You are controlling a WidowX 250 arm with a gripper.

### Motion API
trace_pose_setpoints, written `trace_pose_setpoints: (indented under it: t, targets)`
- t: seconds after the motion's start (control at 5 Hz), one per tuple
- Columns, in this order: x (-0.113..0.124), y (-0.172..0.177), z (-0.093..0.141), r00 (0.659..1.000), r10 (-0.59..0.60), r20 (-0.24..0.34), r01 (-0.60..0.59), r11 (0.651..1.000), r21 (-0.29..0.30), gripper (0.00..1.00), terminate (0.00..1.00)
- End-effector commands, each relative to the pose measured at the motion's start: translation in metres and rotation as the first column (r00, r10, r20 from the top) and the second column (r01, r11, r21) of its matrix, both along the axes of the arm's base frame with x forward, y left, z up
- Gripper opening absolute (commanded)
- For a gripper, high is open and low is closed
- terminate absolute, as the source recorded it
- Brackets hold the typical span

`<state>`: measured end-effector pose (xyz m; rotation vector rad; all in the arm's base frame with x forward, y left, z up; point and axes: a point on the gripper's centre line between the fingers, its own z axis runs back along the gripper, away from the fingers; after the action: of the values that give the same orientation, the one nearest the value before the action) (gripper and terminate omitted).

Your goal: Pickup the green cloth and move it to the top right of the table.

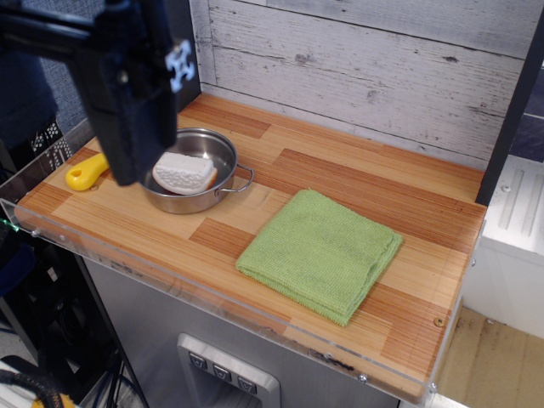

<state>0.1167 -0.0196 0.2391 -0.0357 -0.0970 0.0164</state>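
The green cloth (321, 252) lies flat and folded on the front right part of the table (357, 183), with layered edges toward the front right. My gripper (134, 170) hangs at the far left, a black block seen from the side, above the left rim of the steel pan. It is well to the left of the cloth and not touching it. Its fingers are not distinguishable, so I cannot tell whether it is open or shut. Nothing shows in its hold.
A steel pan (197, 195) with a small handle stands at the left and holds a white block (184, 172). A yellow object (85, 173) lies left of the pan, partly hidden by my arm. A white plank wall (365, 76) backs the table. A clear acrylic rim (212, 299) runs along the front.
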Motion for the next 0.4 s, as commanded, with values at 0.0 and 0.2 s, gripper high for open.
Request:
trace_pose_setpoints:
  t: [0.0,0.2]
  targets:
    - [0.000,0.000,0.000,1.000,0.000,0.000,0.000,1.000,0.000,1.00,0.00]
    - [0.017,0.000,0.004,1.000,0.006,0.009,-0.005,0.996,-0.087,1.00,0.00]
